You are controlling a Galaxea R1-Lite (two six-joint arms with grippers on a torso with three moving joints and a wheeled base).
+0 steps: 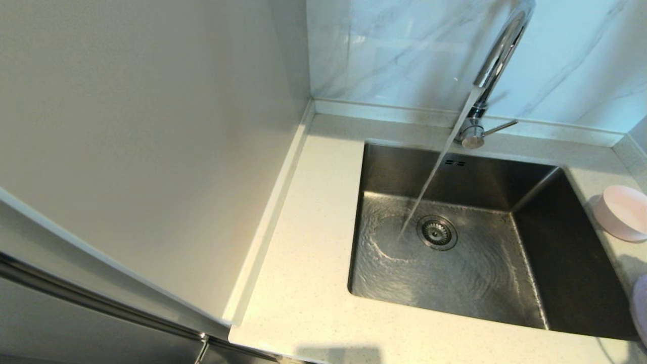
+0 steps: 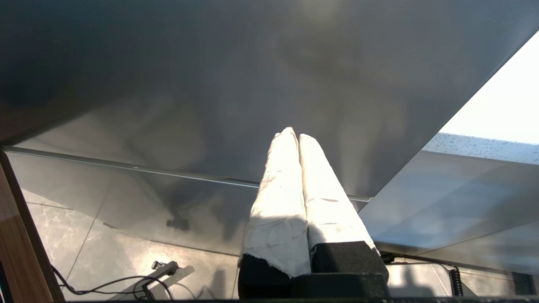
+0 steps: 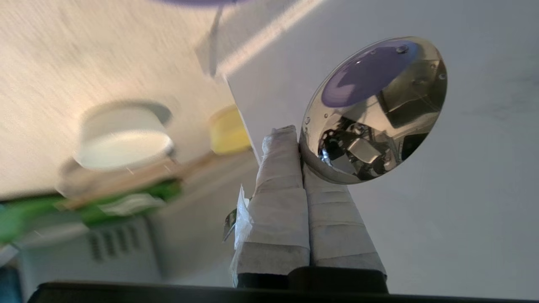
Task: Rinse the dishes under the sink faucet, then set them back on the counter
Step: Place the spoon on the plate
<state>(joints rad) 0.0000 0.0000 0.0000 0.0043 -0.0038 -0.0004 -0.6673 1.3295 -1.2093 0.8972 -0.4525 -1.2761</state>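
Note:
Water streams from the chrome sink faucet [image 1: 498,60] into the steel sink [image 1: 556,237] and swirls round the drain strainer [image 1: 437,232]. On the counter [image 1: 303,263] to the sink's right stands the pale pink bowl [image 1: 624,212], and an edge of the lavender plate [image 1: 641,308] shows at the frame's right border. Neither arm shows in the head view. In the right wrist view my right gripper [image 3: 297,134] is shut on the silver spoon [image 3: 374,109], whose wet bowl sticks out past the fingertips. My left gripper [image 2: 294,135] is shut and empty, low beside the cabinet front.
A tall pale cabinet side [image 1: 151,151] walls off the counter's left. The marbled wall panel [image 1: 394,50] runs behind the faucet. In the right wrist view, blurred white, yellow and green things [image 3: 126,139] lie on a surface beyond the fingers.

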